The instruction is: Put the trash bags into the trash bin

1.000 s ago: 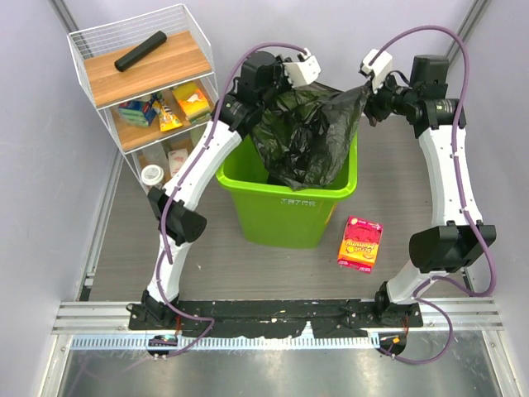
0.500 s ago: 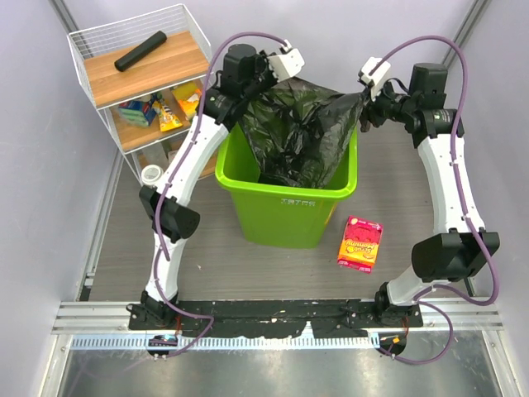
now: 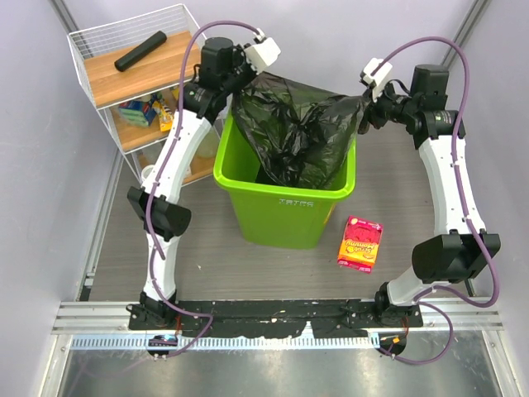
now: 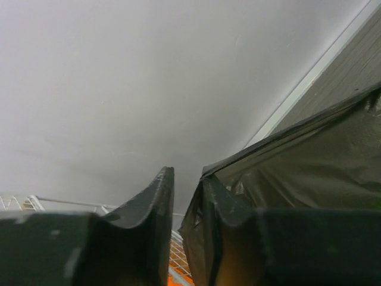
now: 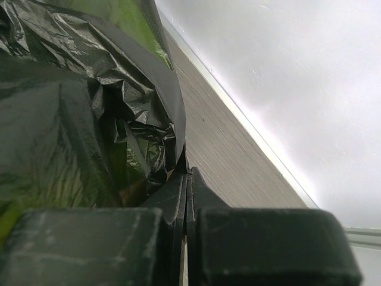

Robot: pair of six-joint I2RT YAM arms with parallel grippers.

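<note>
A wire rack [image 3: 83,51] stands at the far-left corner of the bench [image 3: 198,248], with a slim black roll [image 3: 140,50] lying on its top wooden shelf and coloured packets [image 3: 139,112] on the shelf below. Just beside it the left arm [image 3: 178,145] reaches up to the far-left corner of the green bin [image 3: 285,219], which sits in the middle of the bench, toward the far edge. The left jaws stand a little apart: in the left wrist view a narrow gap shows between the two dark fingers [image 4: 149,208], and the black trash bag's edge lies against the inner face of the right-hand one, not pinched. The trash bag [image 3: 297,124] hangs crinkled and glossy over the bin's mouth, its lower part down inside the bin and its upper edge raised above the far rim, spread from one arm to the other. Its right corner is drawn out over the bin's far-right corner to the right arm [image 3: 450,178], whose jaws are pressed together on a fold of the film, as the right wrist view shows at the fingertips [image 5: 199,182]. On the bench near the bin's right side lies a flat red and orange packet [image 3: 360,243].
</note>
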